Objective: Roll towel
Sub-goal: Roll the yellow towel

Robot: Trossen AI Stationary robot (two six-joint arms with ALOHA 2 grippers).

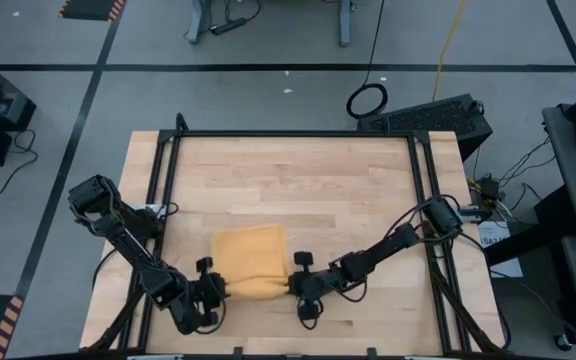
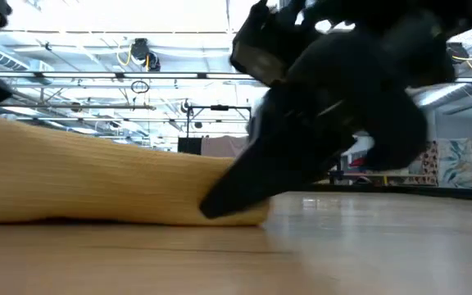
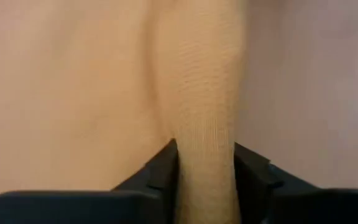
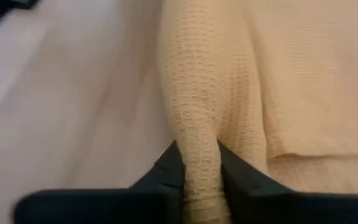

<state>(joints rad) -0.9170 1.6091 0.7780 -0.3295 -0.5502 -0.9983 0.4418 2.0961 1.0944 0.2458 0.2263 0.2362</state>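
While both arms crouch at the near edge of the bench, the towel lies between them, its near hem already turned into a thick fold. Left gripper and right gripper each pinch one end of that fold. Most of the cloth is flat beyond it, so I'd say the rolling has only begun.

Four cameras watching my work

Overhead is looking straight down; low is facing level across the table, close; both wrist cameras are sharing the towel between my fingers.
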